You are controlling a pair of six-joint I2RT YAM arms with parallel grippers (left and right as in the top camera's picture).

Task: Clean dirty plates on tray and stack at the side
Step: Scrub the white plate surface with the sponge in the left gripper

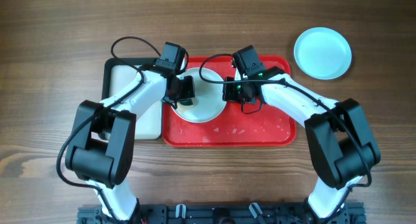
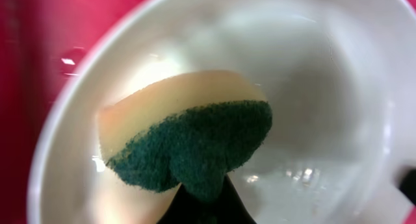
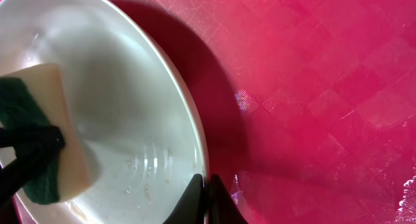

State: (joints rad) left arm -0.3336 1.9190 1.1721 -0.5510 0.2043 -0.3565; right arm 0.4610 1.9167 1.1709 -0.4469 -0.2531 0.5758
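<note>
A white plate lies on the red tray. My left gripper is shut on a sponge, yellow with a green scouring side, and presses it inside the white plate. My right gripper is shut on the plate's right rim, one finger inside and one outside. The sponge shows at the left in the right wrist view. A pale aqua plate sits on the table at the back right, off the tray. A third plate is out of view.
A cream tray with a black rim lies left of the red tray, partly under my left arm. Small wet specks and crumbs lie on the red tray's floor. Wooden table all around.
</note>
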